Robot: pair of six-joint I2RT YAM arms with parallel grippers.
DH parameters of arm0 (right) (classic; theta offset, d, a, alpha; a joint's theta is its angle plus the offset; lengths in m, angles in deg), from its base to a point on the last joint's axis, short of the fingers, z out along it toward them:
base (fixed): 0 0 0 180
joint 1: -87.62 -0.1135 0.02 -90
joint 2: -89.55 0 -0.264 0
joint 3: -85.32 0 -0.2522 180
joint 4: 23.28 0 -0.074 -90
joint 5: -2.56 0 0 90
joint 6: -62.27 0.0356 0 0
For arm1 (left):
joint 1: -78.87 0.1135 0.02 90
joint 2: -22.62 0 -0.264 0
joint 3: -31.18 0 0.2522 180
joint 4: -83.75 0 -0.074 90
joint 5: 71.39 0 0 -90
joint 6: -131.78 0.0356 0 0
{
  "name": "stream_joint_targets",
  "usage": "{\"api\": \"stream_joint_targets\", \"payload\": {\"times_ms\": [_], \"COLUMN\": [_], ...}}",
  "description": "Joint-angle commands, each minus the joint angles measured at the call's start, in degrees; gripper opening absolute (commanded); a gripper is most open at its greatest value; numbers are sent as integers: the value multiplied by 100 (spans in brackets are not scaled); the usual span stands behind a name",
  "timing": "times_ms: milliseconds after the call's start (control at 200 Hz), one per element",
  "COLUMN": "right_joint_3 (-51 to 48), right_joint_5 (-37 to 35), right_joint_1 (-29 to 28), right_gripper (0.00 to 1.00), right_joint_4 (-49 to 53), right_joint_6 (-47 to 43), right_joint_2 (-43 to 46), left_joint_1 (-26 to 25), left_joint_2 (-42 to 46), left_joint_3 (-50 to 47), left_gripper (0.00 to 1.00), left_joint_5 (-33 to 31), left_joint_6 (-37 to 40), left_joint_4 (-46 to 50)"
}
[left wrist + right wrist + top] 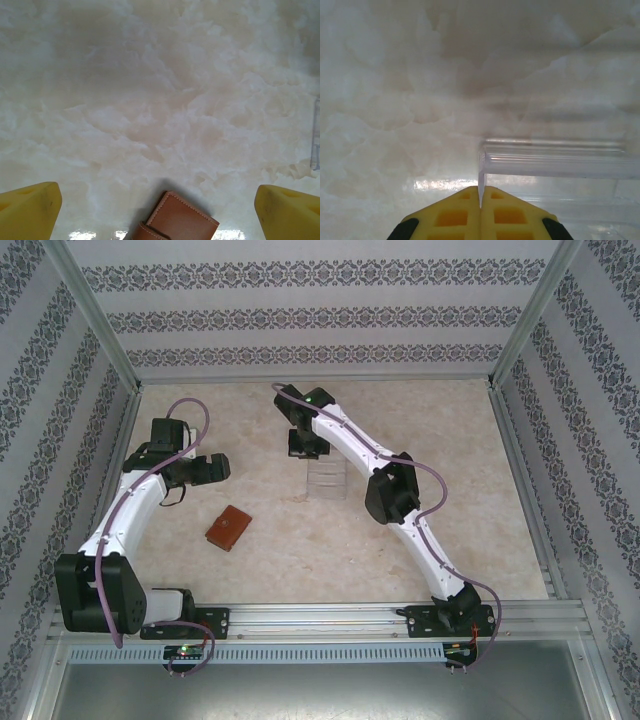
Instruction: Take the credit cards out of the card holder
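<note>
Left gripper: my left gripper (pixel 157 200) has its 2 yellow fingers (pixel 31 207) spread wide, with nothing between them. In the top view it (pixel 210 468) sits over the left part of the table.

Right gripper: my right gripper (pixel 480 192) is pinched closed on a thin upright wall of the clear tray (pixel 555 160). The wall's edge runs straight into the seam where the 2 pads meet. From above it (pixel 305 445) stands at the tray's far side.

Card holder: the reddish-brown card holder (pixel 229 528) lies flat and folded closed on the table (pixel 300 560), near my left gripper and nearer the arm bases than it is. In my left wrist view it (pixel 177 217) lies at the bottom edge, between the fingers, with its tab strap (pixel 147 231) partly cut off by the frame.

Clear tray: the tray (pixel 325 478) rests mid-table, well apart from the holder, and its edge (pixel 316 135) shows at the right border of my left wrist view.

In the way: my right arm (pixel 395 490) stretches diagonally across the right half of the table, just beside the tray.

Surroundings: patterned walls (pixel 320 315) close 3 sides, and a metal rail (pixel 330 615) runs along the near edge.
</note>
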Motion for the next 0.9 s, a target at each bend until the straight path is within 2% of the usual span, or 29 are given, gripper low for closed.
{"api": "stream_joint_targets", "payload": {"times_ms": [0,105,470,894], "right_joint_3": [200,210,205,205], "right_joint_5": [-174,-127,289,347], "right_joint_1": [66,95,177,191], "right_gripper": [0,0,10,21], "right_joint_4": [-276,-403,-771,-770], "right_joint_6": [-145,-222,-488,-574], "right_joint_2": [-180,-216,-262,-35], "left_joint_1": [66,66,68,65], "left_joint_2": [-46,-71,-159,-308], "left_joint_3": [-19,-26,-19,-2], "left_gripper": [99,99,99,98], "left_joint_5": [39,20,21,114], "left_joint_6": [112,120,125,70], "left_joint_4": [105,106,136,184]}}
